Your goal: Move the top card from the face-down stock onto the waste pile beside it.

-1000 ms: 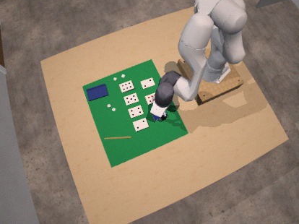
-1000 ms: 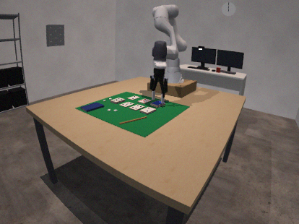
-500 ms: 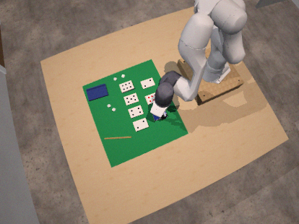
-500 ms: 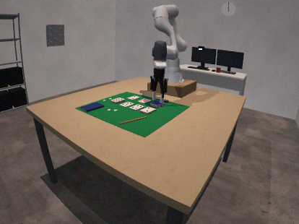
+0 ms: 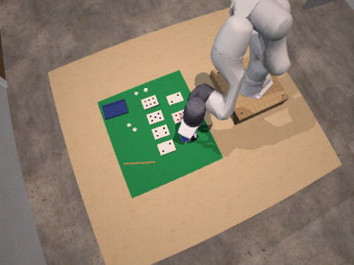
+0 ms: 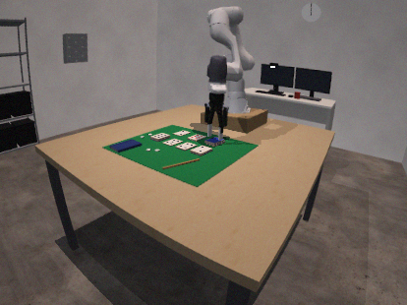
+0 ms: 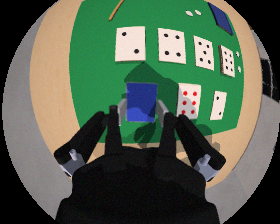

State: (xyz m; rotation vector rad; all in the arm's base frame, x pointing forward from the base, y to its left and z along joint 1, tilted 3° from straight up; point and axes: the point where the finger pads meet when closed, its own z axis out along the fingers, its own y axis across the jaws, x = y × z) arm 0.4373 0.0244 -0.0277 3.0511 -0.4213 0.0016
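Note:
The face-down stock (image 7: 141, 101) is a blue-backed stack on the green mat (image 5: 145, 178). It also shows in the top view (image 5: 185, 138) and the exterior view (image 6: 213, 141). The waste pile (image 7: 189, 100) is a face-up card with red pips right beside it, partly hidden under the wrist in the top view (image 5: 177, 116). My gripper (image 7: 141, 105) points straight down over the stock, with a finger on each side of the stack near the mat. The fingers stand partly open, and I cannot see them pressing on a card.
A row of several face-up black-pip cards (image 7: 171, 45) lies beyond the stock. One more white card (image 7: 218, 105) lies past the waste. A blue box (image 5: 115, 108), small white cubes (image 5: 132, 127) and a wooden stick (image 5: 139, 162) lie on the mat. The arm's wooden base (image 5: 256, 97) stands behind.

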